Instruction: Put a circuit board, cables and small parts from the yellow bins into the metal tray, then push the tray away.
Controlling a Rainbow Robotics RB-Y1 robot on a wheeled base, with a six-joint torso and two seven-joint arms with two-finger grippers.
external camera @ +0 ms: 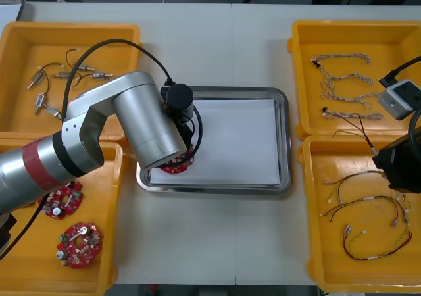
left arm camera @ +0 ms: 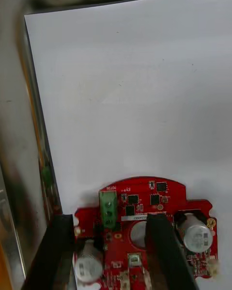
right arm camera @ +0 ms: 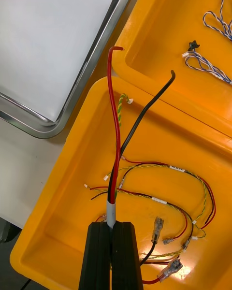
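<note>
Four yellow bins flank the table [external camera: 210, 270], two per side. The metal tray [external camera: 284, 145] sits between them, its floor covered by a white sheet [external camera: 230, 131].

Left arm reaches across from the left near bin [external camera: 108, 270] to the tray's near-left corner. Left gripper [left arm camera: 110, 218]: fingers apart, letting go of the circuit board [left arm camera: 145, 193], one on its outer rim, the other at its centre hole.

Board: round, red, green terminal block, black chips, two silver cans. It lies flat on the sheet, just beside the tray's left wall. The outer finger stands close to that wall, with little slack. The rest of the sheet is bare, far and right. Bare table lies beyond the tray's far rim and before its near rim.

Two more boards [external camera: 79, 243] lie in the left near bin.

Right gripper [right arm camera: 111, 224] hangs over the right near bin [external camera: 316, 243], fingers pressed together on a red and black cable [right arm camera: 118, 125]. Its two strands stick out past the fingertips. Loose red and yellow cables [right arm camera: 193, 193] lie on the bin floor below.

Twisted blue and white cables [external camera: 342, 79] are in the right far bin. Small metal parts [external camera: 62, 75] are in the left far bin.
</note>
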